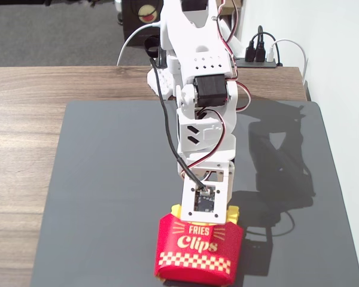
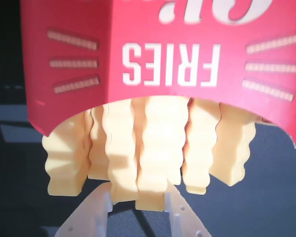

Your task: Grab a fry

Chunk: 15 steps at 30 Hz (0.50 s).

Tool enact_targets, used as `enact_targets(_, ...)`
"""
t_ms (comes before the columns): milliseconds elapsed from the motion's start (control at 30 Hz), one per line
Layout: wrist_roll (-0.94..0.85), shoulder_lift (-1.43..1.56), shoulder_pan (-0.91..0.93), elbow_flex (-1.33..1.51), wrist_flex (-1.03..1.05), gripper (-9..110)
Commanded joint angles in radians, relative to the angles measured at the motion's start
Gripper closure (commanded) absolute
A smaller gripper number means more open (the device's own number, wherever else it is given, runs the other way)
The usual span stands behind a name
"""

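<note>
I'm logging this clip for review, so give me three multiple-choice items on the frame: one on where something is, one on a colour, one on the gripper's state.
1. Where does the red carton stand in the fixed view?
A. near the bottom edge of the dark mat
B. on bare wood at the left
C. by the power strip at the top

2. What colour are the fries?
A. green
B. pale yellow
C. blue

3. How is the gripper in the wrist view?
A. shut on the carton's red wall
C. out of view
B. closed, fingers either side of the fry tips

Answers:
1 A, the carton sits on the mat below the arm.
2 B, the wavy sticks poking from the carton are yellow.
3 B, the two white fingers are closed with fry ends clamped between them.
</note>
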Motion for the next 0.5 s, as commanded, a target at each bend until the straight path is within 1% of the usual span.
enact_targets(0, 0.005, 0.031, -0.011, -0.018, 0.008, 95)
enact_targets(133, 0.005, 0.084, -0.015, 0.038, 0.009, 95)
enact_targets(200, 0.005, 0.107, -0.015, 0.063, 0.008, 97)
enact_targets(467, 0.011, 0.158, -0.017, 0.132, 0.000, 98)
